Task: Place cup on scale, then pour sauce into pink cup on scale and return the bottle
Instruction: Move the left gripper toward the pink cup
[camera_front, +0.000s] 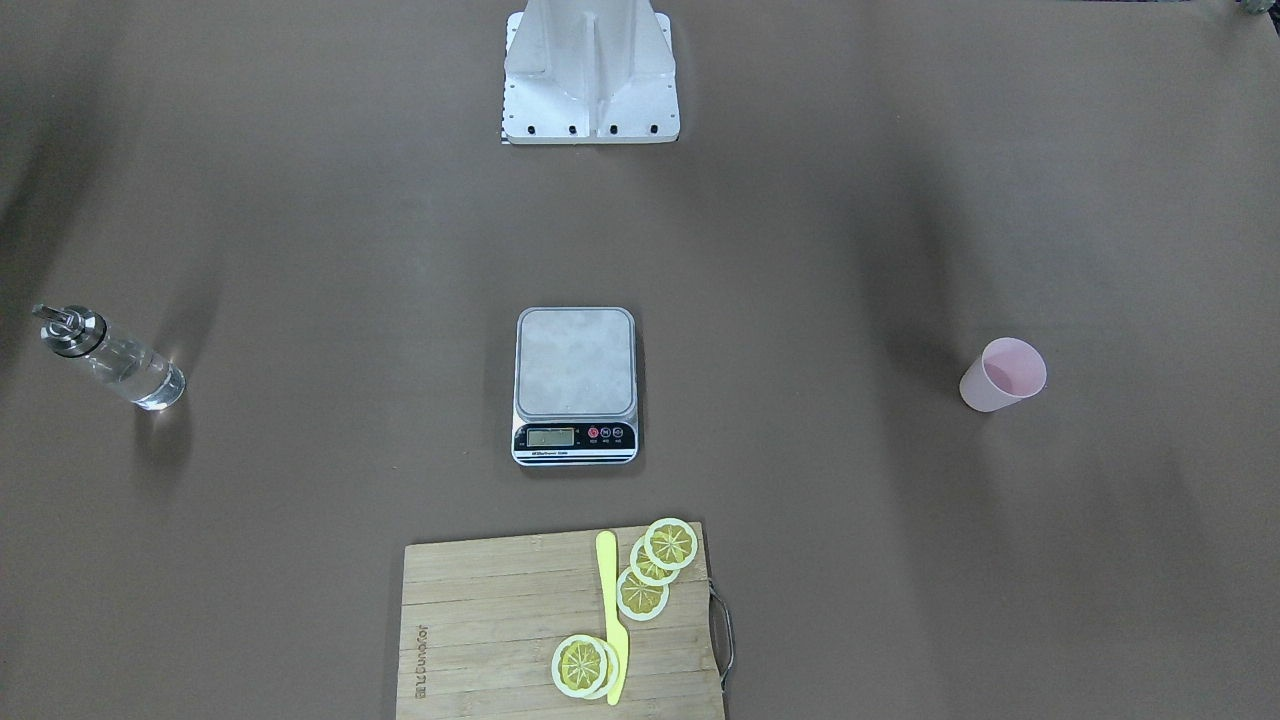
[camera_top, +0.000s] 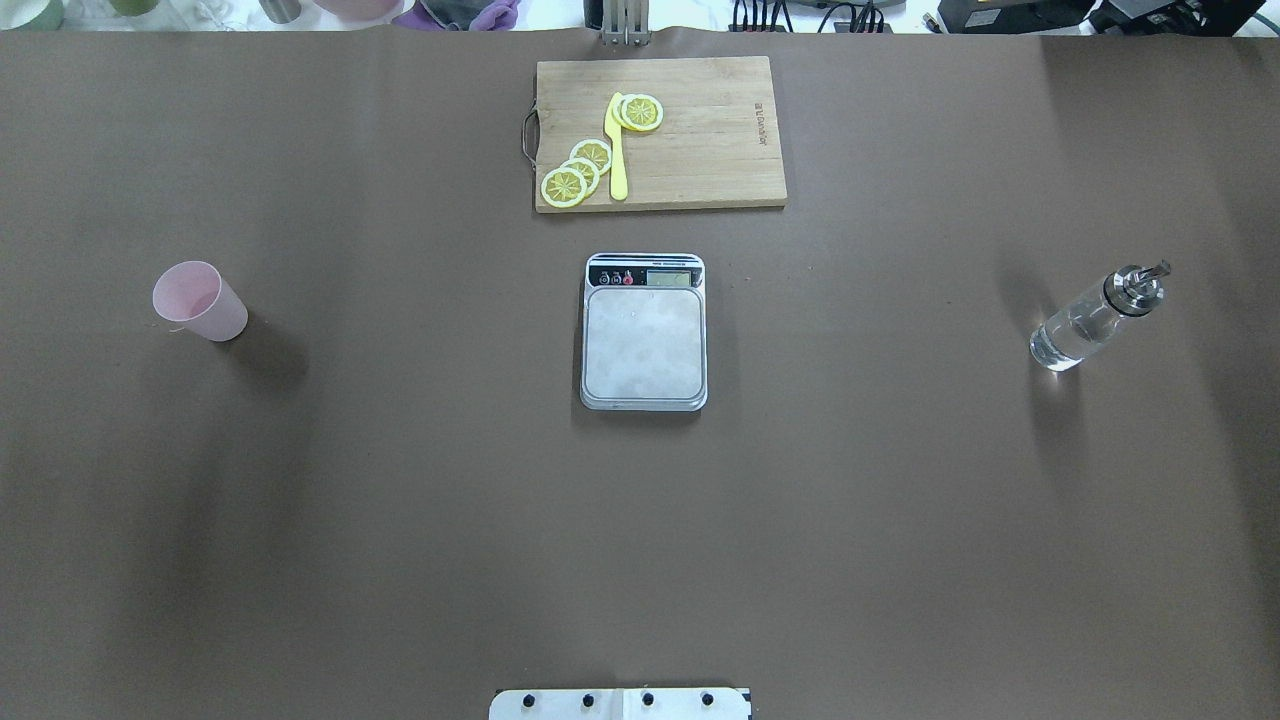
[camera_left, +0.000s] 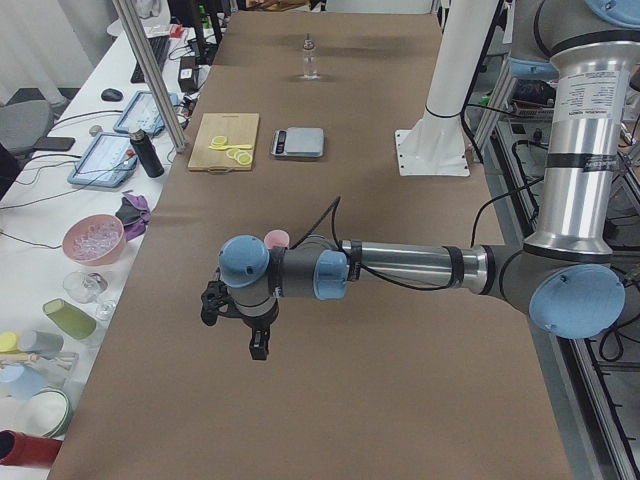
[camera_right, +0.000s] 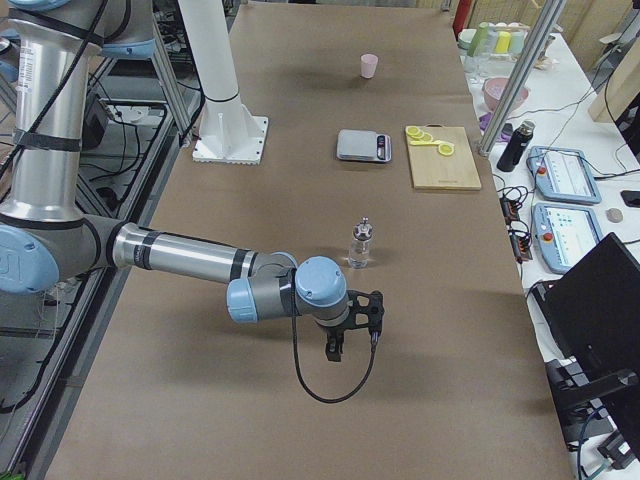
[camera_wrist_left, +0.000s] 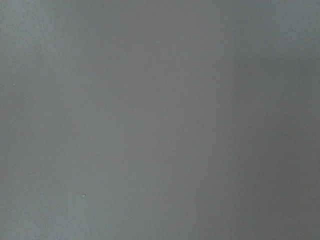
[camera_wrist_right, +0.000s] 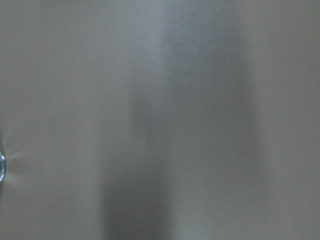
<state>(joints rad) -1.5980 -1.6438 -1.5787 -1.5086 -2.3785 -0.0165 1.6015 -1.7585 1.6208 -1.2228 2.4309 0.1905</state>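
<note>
The pale pink cup (camera_top: 199, 301) stands upright and empty on the brown table, far to the left of the scale (camera_top: 644, 332), whose steel platform is bare. The clear bottle (camera_top: 1095, 318) with its silver spout stands far to the right, and clear sauce fills its lower part. My left gripper (camera_left: 240, 325) hangs above the table on the near side of the cup (camera_left: 277, 238) in the exterior left view. My right gripper (camera_right: 352, 335) hovers close to the bottle (camera_right: 361, 244) in the exterior right view. Both grippers are open.
A wooden cutting board (camera_top: 700, 160) with lemon slices (camera_top: 580, 172) and a yellow knife (camera_top: 617, 150) lies beyond the scale. The robot's base plate (camera_top: 620, 703) sits at the near edge. Bowls, cups and tablets crowd a side bench (camera_left: 90, 240).
</note>
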